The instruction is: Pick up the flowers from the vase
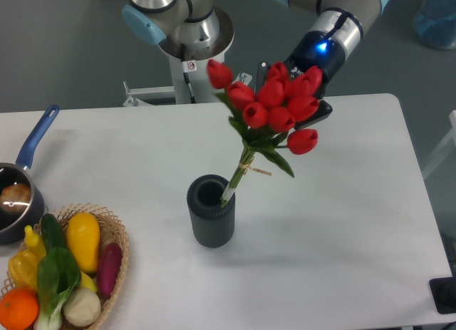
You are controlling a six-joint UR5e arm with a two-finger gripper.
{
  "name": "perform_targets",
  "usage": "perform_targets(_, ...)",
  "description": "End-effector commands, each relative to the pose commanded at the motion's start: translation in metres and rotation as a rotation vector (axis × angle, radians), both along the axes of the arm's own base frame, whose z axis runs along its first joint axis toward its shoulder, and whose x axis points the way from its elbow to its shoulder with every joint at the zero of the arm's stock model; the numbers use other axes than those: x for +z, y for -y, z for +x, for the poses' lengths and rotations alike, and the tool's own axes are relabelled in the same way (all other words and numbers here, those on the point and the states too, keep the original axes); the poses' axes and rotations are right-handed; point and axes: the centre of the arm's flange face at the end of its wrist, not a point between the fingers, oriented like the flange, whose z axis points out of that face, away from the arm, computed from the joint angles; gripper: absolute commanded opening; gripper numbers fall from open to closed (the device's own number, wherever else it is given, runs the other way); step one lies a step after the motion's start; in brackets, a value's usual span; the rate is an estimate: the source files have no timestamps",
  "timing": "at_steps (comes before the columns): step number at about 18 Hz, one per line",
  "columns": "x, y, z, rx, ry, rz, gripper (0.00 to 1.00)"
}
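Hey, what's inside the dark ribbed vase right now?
Only the stem tips of the flowers appear to reach the vase rim at its right edge. The visible opening looks dark and bare; its bottom is hidden.

UR5e arm enters from 12 o'clock: grey base column with light-blue joint caps at top centre, second link coming in from 1 o'clock, angled down toward frame centre. Wrist shows a lit blue ring. Gripper [293, 95] sits at the wrist's lower end, mostly hidden behind red blooms; one dark finger [322, 111] visible at 4 o'clock of the bunch. Jaws clamped on flowers [274, 109], held raised
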Motion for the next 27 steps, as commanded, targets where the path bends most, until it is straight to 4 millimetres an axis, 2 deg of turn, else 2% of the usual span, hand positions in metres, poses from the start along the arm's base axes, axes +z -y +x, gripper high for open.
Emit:
perform_targets(5,0.006,0.013,-0.009,0.022,0.018,0.054,0.33)
perform_targets(11,0.013,0.016,-0.018,0.032,-0.003,0.052,0.33)
perform_targets(21,0.011,0.017,-0.015,0.035,-0.006,0.043,0.33)
perform_targets(23,0.004,0.019,-0.013,0.036,-0.001,0.040,0.33)
perform_targets(27,0.007,0.019,-0.013,0.037,-0.010,0.041,0.33)
